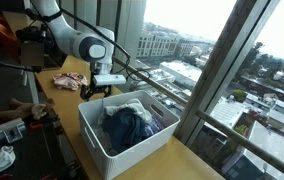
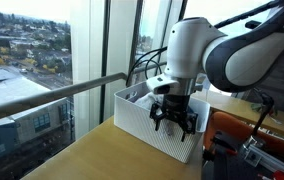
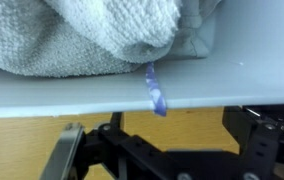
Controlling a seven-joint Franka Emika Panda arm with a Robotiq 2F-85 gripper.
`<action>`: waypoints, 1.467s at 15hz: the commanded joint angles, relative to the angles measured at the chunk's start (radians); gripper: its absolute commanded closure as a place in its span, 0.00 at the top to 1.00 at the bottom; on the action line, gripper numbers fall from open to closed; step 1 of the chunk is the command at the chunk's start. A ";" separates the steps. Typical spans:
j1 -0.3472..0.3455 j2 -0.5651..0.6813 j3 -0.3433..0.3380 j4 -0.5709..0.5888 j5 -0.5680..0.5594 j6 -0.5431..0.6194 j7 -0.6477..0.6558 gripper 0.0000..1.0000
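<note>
The black two-fingered gripper (image 2: pixel 172 122) hangs with its jaws spread wide, nothing between them, close above the edge of a white rectangular plastic basket (image 1: pixel 147 148) that stands on a light wooden table (image 1: pixel 187 162) by the window. Inside the basket lie a crumpled dark blue garment (image 1: pixel 130 125) and a white terry towel (image 3: pixel 72 40). In the wrist view a narrow purple fabric strip (image 3: pixel 156 90) droops over the basket's rim, nearest the fingers. A pinkish crumpled cloth (image 1: pixel 70 80) lies on the table beyond the basket, apart from it.
</note>
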 commanded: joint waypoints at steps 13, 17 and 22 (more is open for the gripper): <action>0.001 0.062 -0.017 0.057 -0.041 -0.001 -0.013 0.01; 0.004 0.062 -0.018 0.066 -0.046 -0.004 -0.009 0.01; 0.008 -0.023 -0.034 0.064 -0.081 -0.034 0.010 0.01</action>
